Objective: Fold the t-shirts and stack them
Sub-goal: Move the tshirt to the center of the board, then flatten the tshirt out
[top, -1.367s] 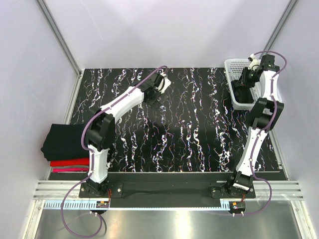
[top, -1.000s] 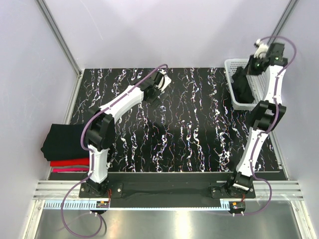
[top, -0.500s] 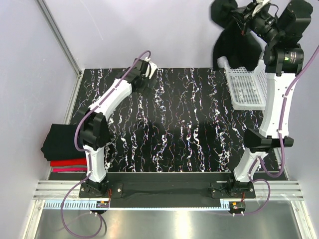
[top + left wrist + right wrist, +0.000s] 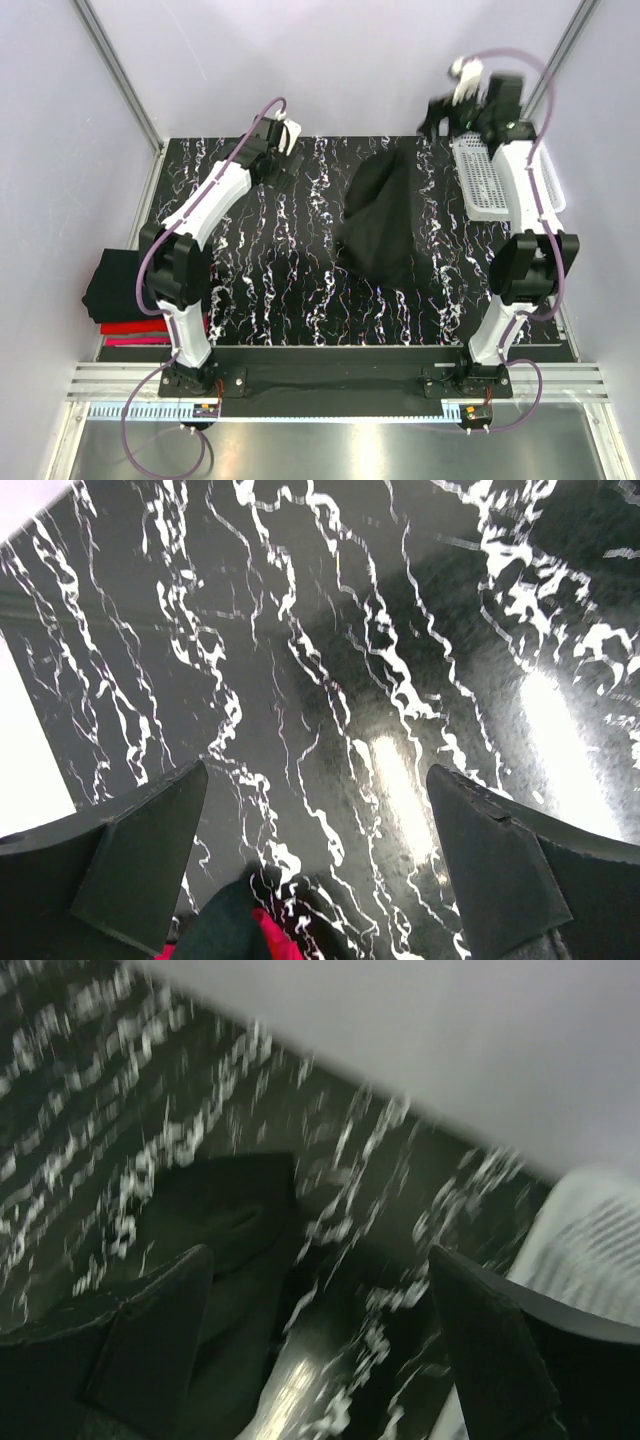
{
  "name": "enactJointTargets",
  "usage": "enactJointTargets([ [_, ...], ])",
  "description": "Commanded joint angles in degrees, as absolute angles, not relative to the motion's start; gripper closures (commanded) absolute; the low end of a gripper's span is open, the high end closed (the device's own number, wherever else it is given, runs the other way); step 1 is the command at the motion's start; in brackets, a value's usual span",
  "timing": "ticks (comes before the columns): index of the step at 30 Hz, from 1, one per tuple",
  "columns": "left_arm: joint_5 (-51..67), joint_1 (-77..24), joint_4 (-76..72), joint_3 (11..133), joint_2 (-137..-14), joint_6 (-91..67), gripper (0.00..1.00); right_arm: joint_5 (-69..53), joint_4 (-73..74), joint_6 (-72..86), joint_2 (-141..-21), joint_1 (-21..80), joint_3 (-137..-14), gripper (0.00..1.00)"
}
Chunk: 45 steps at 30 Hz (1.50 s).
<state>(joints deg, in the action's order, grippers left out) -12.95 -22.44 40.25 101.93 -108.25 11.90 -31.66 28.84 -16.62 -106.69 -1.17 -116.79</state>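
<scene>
A loose black t-shirt [image 4: 380, 225] lies crumpled on the marbled counter [image 4: 270, 290], right of centre in the overhead view. It is well apart from the folded stack [image 4: 125, 285] at the left edge, where a black shirt tops a red one and a pink one. The left pincer [image 4: 315, 780] hangs over the counter's upper left, fingers spread wide with nothing between them, while the right pincer [image 4: 320, 1260], in the upper right just beside the white basket [image 4: 497, 185], also gapes empty, its blurred wrist view showing the shirt at lower left.
</scene>
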Motion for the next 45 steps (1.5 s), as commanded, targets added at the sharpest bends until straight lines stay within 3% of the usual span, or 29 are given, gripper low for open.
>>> enactJointTargets([
  [1, -13.80, -22.15, 38.67, 100.02, -104.51, 11.16, 0.01, -29.53, 31.55, -21.09, -103.64, -1.32, -105.23, 0.05],
  [5, -15.11, -22.15, 38.50, 96.69, -102.40, 12.74, 0.01, -36.80, 33.83, -28.26, -102.48, -0.27, -98.62, 0.07],
  [13, -10.74, -21.36, 40.51, 92.38, -98.71, 14.32, 0.01, -37.09, 42.28, -43.93, -113.71, 10.98, -104.93, 0.16],
  [18, -3.70, -20.13, 43.85, 89.04, -95.63, 13.18, 0.01, -36.13, 40.52, -44.03, -122.50, 16.77, -111.95, 0.21],
  [30, -1.76, -17.93, 43.86, 80.59, -89.74, 10.64, 0.01, -28.83, 38.85, -40.43, -140.09, 20.39, -127.60, 0.26],
  [33, -1.41, -17.58, 43.77, 81.91, -90.52, 10.46, 0.01, -26.72, 38.93, -39.38, -143.60, 20.65, -130.77, 0.33],
  [37, -1.23, -17.49, 43.77, 84.80, -92.37, 10.46, 0.01, -24.96, 41.56, -39.37, -145.81, 21.09, -133.68, 0.56],
  [41, -1.14, -17.49, 43.77, 87.53, -95.00, 10.28, 0.01, -25.04, 46.66, -40.86, -146.25, 21.27, -135.35, 0.44],
  [45, -1.32, -17.49, 43.77, 89.64, -96.77, 10.20, 0.01, -26.72, 51.58, -42.80, -145.72, 21.27, -134.30, 0.43],
])
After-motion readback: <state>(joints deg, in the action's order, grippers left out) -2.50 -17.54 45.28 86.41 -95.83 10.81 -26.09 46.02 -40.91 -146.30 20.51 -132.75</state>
